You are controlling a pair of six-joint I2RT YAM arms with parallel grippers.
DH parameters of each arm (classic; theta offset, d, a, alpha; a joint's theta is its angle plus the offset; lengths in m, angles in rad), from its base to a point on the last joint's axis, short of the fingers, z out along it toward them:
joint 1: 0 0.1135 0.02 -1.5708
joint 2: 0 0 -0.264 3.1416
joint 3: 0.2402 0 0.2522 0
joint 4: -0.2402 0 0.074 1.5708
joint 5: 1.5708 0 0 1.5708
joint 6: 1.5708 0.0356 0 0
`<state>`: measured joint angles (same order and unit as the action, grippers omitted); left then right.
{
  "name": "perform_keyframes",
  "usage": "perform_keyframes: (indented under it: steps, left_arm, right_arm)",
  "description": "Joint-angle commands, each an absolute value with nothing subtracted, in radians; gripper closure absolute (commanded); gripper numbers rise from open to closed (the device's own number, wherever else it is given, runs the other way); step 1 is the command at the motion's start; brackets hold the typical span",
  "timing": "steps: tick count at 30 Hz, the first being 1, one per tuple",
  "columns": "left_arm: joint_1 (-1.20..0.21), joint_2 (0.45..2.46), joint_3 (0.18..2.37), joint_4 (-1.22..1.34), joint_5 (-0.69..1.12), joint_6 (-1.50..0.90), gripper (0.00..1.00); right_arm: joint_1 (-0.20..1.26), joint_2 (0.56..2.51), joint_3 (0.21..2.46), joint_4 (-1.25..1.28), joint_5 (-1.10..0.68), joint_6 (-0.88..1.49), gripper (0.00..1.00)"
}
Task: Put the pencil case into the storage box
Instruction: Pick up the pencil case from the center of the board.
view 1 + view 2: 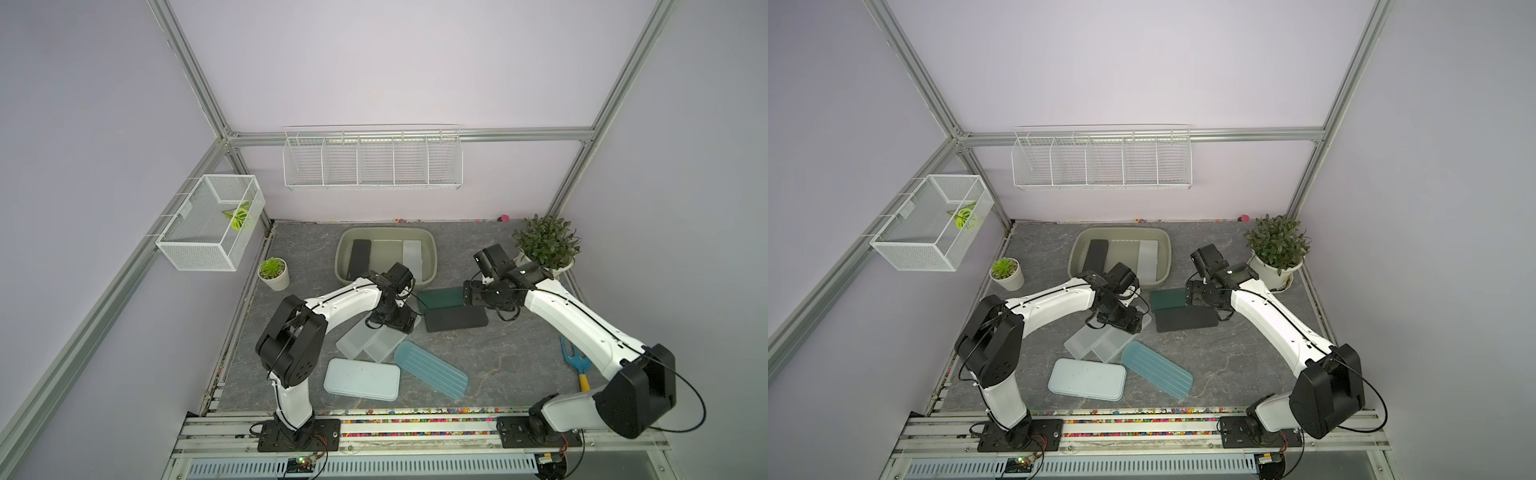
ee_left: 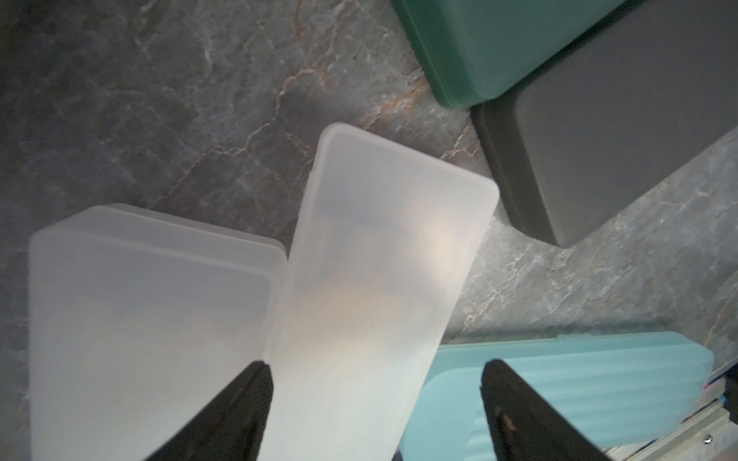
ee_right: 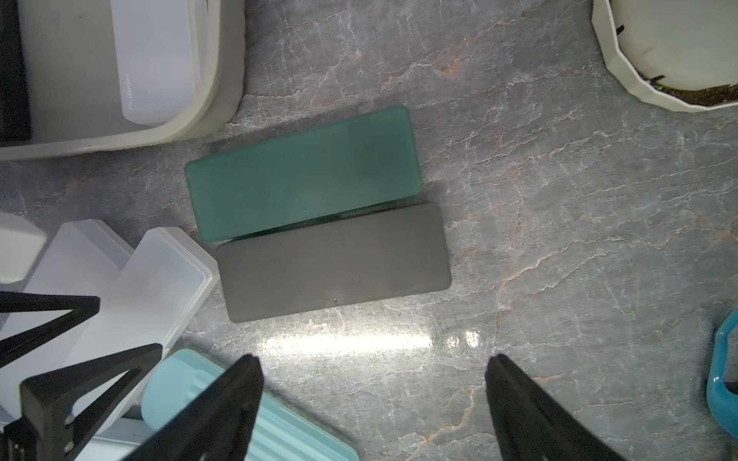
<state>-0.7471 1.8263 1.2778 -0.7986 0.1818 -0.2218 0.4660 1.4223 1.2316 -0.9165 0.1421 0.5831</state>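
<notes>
The olive-beige storage box (image 1: 386, 230) stands at the back with a black pencil case (image 1: 360, 257) and a frosted one (image 1: 412, 257) inside. My left gripper (image 2: 375, 371) is open, its jaws straddling one of two frosted pencil cases (image 2: 379, 279) lying on the table; I cannot tell if they touch it. My right gripper (image 3: 371, 367) hangs open over bare table, just short of a dark green case (image 3: 303, 175) and a dark grey case (image 3: 335, 263) lying side by side. In both top views a ribbed teal case (image 1: 430, 370) and a light blue case (image 1: 361, 379) lie near the front.
A small potted plant (image 1: 274, 272) stands at the left and a large one (image 1: 544, 245) at the back right, close to my right arm. A blue garden fork (image 1: 575, 361) lies under that arm. A wire mesh basket (image 1: 212, 224) and a long wire rack (image 1: 372, 160) hang on the walls.
</notes>
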Motion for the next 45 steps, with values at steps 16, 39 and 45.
perform_keyframes:
  steps: [16, 39, 45]
  left_arm:
    - [-0.775, 1.947, 1.354, -0.833, 0.097, -0.194, 0.08]
    - [-0.744, 1.851, 1.661, -1.035, -0.169, -0.184, 0.39]
    - [-0.631, 1.938, 1.943, -1.111, -0.168, -0.138, 0.37]
  right_arm:
    - [0.458, 1.401, 1.202, -0.943, 0.153, 0.591, 0.08]
    - [0.437, 1.368, 1.193, -0.927, 0.155, 0.589, 0.09]
    - [0.428, 1.385, 1.213, -0.926, 0.14, 0.575, 0.09]
